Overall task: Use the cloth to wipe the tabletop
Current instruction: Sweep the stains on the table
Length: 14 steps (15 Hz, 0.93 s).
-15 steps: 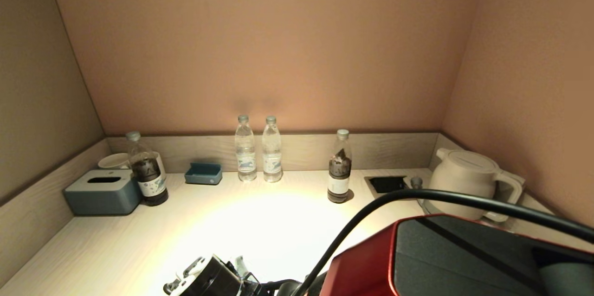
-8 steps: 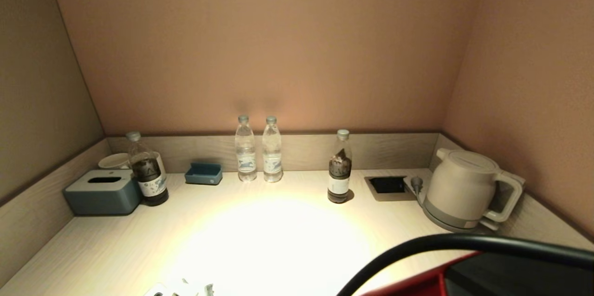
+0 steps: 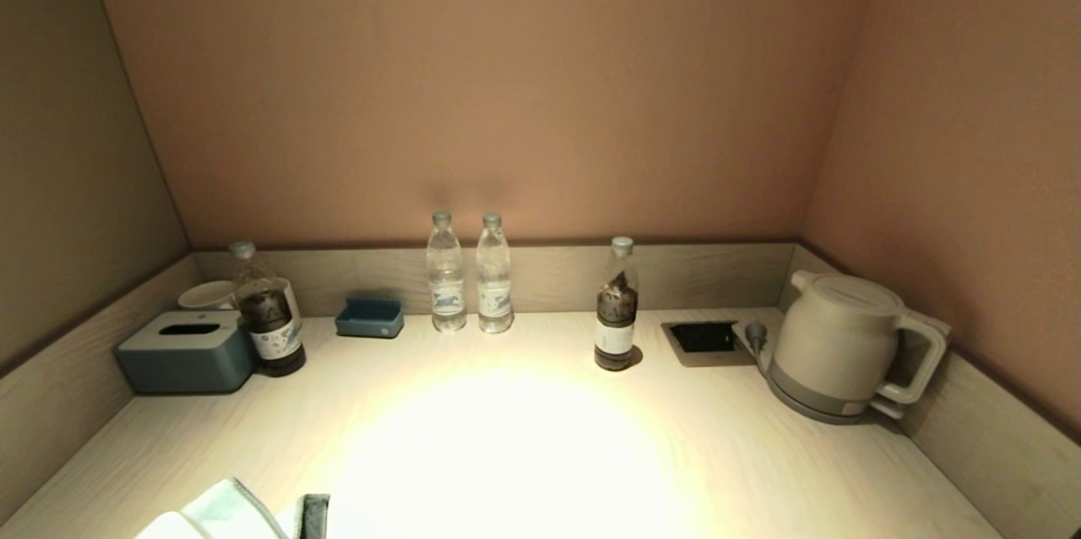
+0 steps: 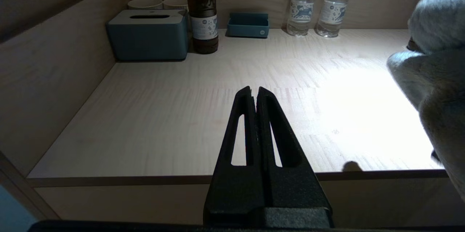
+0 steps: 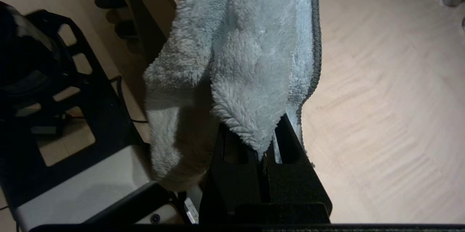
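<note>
The light wooden tabletop (image 3: 507, 446) lies in front of me, lit brightly in the middle. A fluffy pale blue cloth (image 5: 250, 54) with a dark hem hangs folded over my right gripper (image 5: 264, 150), which is shut on it above the table's front edge. A corner of the cloth shows at the bottom left of the head view (image 3: 226, 512) and at the edge of the left wrist view (image 4: 436, 79). My left gripper (image 4: 255, 91) is shut and empty, held low before the table's front edge. Neither gripper shows in the head view.
Along the back stand a blue tissue box (image 3: 186, 351), a dark bottle (image 3: 268, 319), white cups (image 3: 207, 294), a small blue tray (image 3: 370, 316), two clear water bottles (image 3: 469, 273), another dark bottle (image 3: 616, 307), a recessed socket (image 3: 703, 338) and a white kettle (image 3: 844, 345). Walls enclose three sides.
The red right forearm and its black cable have dropped out of the head view. The cloth's corner has come into view at the bottom left.
</note>
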Motion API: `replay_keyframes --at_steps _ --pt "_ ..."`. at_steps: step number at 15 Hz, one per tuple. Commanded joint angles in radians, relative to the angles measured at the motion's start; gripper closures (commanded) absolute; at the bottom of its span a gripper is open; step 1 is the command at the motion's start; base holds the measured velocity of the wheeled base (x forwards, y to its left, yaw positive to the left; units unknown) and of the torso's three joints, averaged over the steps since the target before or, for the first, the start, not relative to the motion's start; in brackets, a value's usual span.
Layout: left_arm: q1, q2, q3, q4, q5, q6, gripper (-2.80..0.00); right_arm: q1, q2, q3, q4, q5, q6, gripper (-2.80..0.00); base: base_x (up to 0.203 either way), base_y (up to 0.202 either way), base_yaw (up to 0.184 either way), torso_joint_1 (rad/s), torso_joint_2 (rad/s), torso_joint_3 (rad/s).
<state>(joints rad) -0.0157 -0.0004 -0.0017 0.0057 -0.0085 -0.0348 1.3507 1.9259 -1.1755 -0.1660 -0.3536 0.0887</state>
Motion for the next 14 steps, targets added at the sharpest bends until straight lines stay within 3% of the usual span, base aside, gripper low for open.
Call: replay_keyframes --at_steps 1,8,14 --pt "0.0 0.0 0.0 0.0 0.001 0.0 0.0 -0.059 -0.05 -0.001 0.0 -0.066 0.002 0.0 0.0 0.0 0.0 0.0 0.0 0.0" --pt "0.0 0.0 0.001 0.001 0.001 0.0 0.0 -0.302 0.031 0.004 -0.009 -0.068 0.029 0.0 0.0 0.0 0.0 0.0 0.0 0.0" --pt "0.0 0.0 0.002 0.002 0.001 0.0 0.0 -0.382 0.308 -0.091 -0.101 -0.062 0.037 0.0 0.0 0.0 0.0 0.0 0.0 0.0"
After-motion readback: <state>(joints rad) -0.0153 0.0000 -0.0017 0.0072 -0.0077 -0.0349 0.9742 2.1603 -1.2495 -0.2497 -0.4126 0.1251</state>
